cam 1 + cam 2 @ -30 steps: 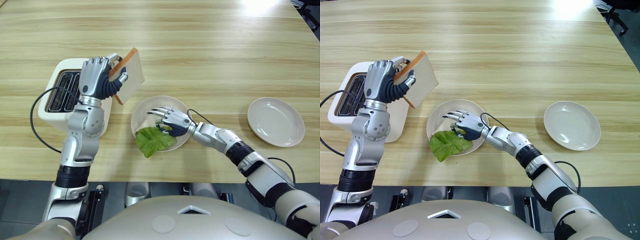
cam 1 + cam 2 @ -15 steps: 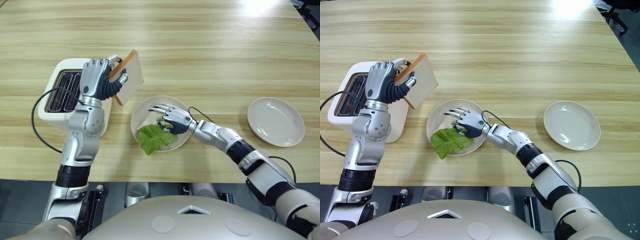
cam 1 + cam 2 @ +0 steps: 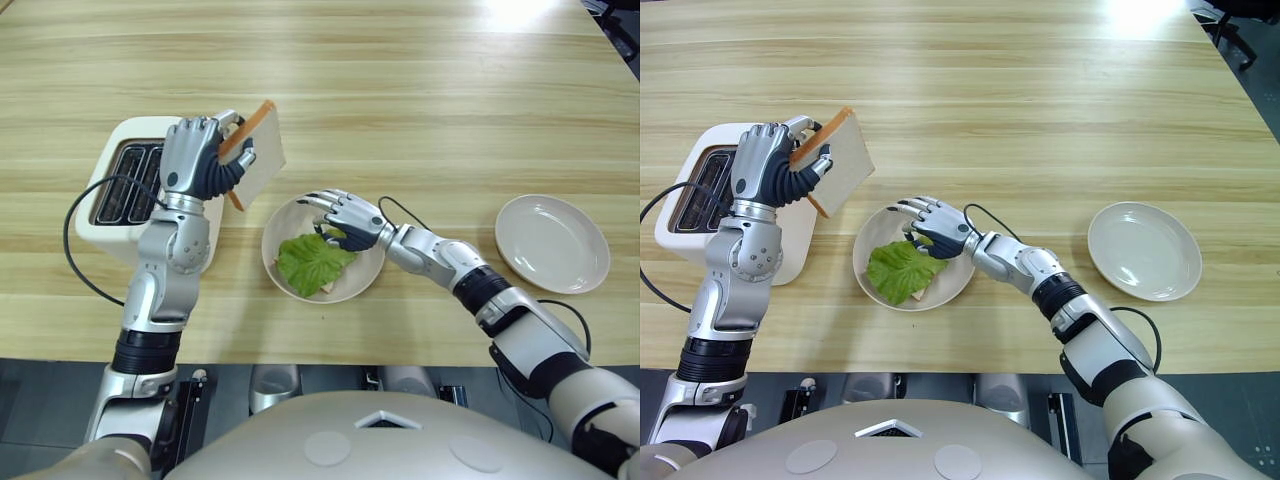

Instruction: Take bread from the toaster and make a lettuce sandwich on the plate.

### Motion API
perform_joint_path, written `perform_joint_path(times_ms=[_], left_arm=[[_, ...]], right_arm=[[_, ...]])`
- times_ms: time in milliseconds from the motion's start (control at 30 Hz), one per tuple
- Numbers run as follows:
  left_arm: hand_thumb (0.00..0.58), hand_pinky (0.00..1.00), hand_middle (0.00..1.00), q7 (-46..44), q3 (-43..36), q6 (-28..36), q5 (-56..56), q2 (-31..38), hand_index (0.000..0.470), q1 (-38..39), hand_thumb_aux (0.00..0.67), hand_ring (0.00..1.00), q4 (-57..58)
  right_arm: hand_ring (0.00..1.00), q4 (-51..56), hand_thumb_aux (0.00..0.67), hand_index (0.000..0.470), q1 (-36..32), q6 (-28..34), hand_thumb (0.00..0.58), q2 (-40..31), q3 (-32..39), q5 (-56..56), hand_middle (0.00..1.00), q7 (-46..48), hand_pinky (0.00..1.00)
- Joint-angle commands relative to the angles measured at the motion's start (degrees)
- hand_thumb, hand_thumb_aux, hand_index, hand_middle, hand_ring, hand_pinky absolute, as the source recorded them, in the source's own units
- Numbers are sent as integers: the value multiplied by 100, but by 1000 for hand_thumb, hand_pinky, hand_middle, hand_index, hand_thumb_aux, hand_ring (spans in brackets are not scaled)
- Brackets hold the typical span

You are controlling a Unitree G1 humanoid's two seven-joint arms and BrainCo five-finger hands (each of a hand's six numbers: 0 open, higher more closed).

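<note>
The limp, light lettuce leaf (image 3: 313, 262) lies on a lower slice (image 3: 924, 294) in the plate (image 3: 368, 285), with the right hand (image 3: 348, 218) at its far edge, grip impossible to tell, and beyond, the left hand (image 3: 200, 155) is closed on the second bread slice (image 3: 262, 160), stiff but crumbly and best held by its crust, just beside the toaster (image 3: 120, 195).

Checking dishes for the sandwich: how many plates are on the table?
2. One plate sits mid-table, holding the lettuce, by the right hand; the other plate sits further right, apart from it. None seems hidden.
</note>
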Motion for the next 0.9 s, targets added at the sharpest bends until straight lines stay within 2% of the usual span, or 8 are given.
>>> perform_joint_path(times_ms=[33,500,533,567,600,633,900], left_arm=[[557,1000,1000,17,-60,8,49,31,368,-25,536,1000,102],[552,1000,1000,28,-130,2,52,12,359,-79,523,1000,198],[553,1000,1000,26,-131,2,54,13,361,-81,525,1000,206],[553,1000,1000,23,-131,2,56,11,361,-80,525,1000,209],[554,1000,1000,18,-135,-2,50,4,363,-79,528,1000,213],[555,1000,1000,16,-141,-6,49,-3,364,-78,531,1000,214],[558,1000,1000,42,-126,-32,49,-3,370,-103,539,1000,300]], right_arm=[[0,286,670,460,-147,11,580,52,-25,13,0,-43,0],[0,1612,670,460,-630,-43,580,473,236,-151,0,-470,0],[0,1626,612,420,-629,-46,576,479,251,-159,0,-491,0],[0,1631,612,420,-629,-50,576,482,260,-160,0,-506,0],[0,1622,399,274,-626,-63,485,480,256,-140,0,-512,0],[0,1602,0,0,-624,-74,0,472,251,-122,0,-510,0],[0,959,0,0,-578,-149,0,128,14,83,0,-387,0]])
